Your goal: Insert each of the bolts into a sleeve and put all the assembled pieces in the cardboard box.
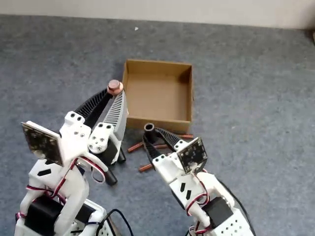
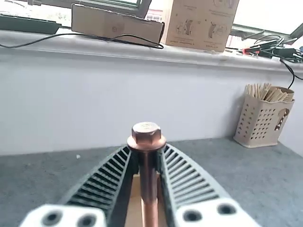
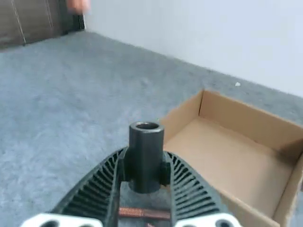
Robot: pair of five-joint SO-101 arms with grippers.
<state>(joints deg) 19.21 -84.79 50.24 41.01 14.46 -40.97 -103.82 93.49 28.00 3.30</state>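
Several loose bolts (image 1: pixel 186 136) half hidden under right fingers (image 1: pixel 170 137).

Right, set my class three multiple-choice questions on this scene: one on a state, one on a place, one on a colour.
1. What state is the cardboard box in?
A) open and empty
B) closed with a lid
C) full of assembled pieces

2. Where is the upright black sleeve?
A) inside the box
B) in the right pincer
C) on top of the left arm

3. What colour is the bolt held in the left pincer?
A) blue
B) green
C) copper

Answers:
1 A, the high view shows its top open and its inside bare.
2 B, the right wrist view shows it gripped there, with its open end up.
3 C, its hexagonal head and shank are copper in the left wrist view.
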